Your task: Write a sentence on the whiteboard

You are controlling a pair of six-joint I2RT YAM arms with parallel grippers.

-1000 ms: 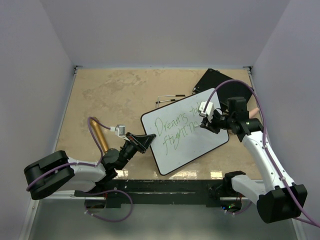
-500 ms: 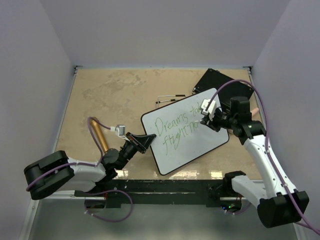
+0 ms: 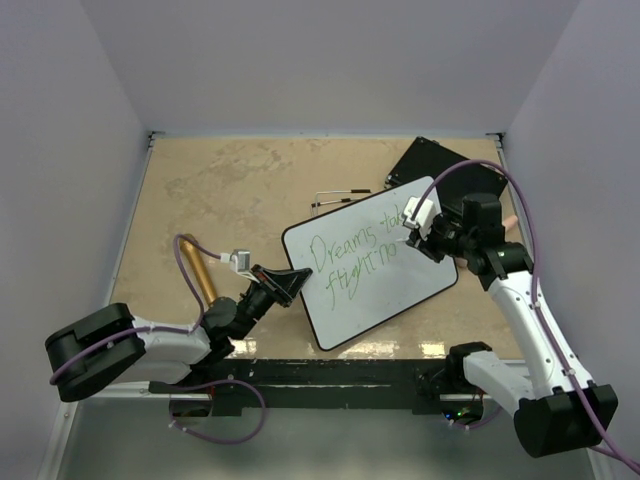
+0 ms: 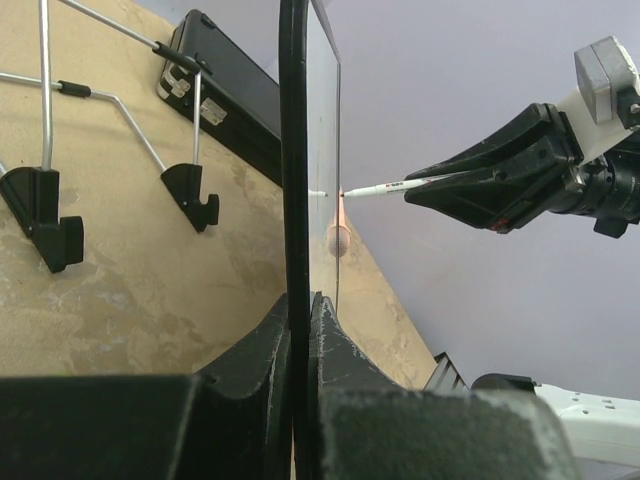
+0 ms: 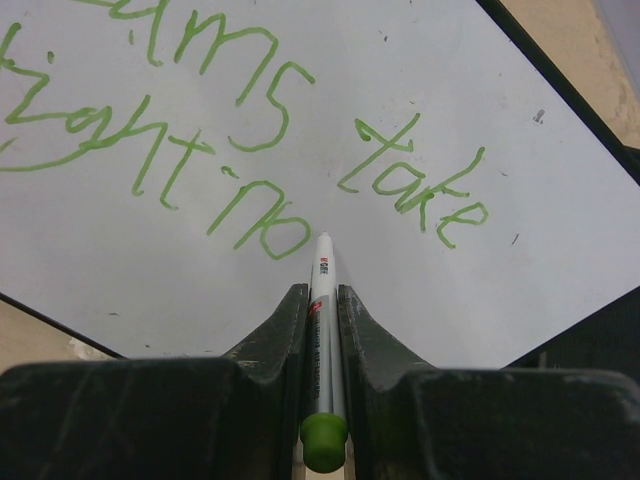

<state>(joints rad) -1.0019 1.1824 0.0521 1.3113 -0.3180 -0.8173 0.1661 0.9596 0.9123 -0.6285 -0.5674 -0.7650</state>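
- The whiteboard (image 3: 370,262) is held askew above the right half of the tabletop (image 3: 220,190), nearer the near edge than the far one. Green lettering (image 5: 250,130) on it reads "Dreams take flight no".
- Risk: the board is held at one spot only, on its left edge, so a firm pen press could pivot it or slip it out of that grip, skewing the next letter.
- Risk: the second line runs towards the right edge of the board, and more words may crowd it or run off.
- Risk: fresh ink smears easily on a glossy face (a low finger pass would drag it).
- Risk: a hard push could slide the marker (image 5: 322,290) back between its fingers, lifting the tip and breaking the stroke.
- The board is smooth, white and shiny, rectangular with rounded corners and a thin black frame.
- The marker is a slim white barrel with a green end cap; its tip sits just right of the "o", touching the surface or a hair off it — I cannot tell which.
- The right gripper (image 5: 322,295) is clenched on the marker, and the left gripper (image 4: 300,320) is clamped on the board's frame. Both have matte black wedge fingers.
- Near the far right corner, a black hard case lies partly under the whiteboard, beside a thin wire stand (image 3: 335,197).
- The tabletop is mottled beige, like stone.
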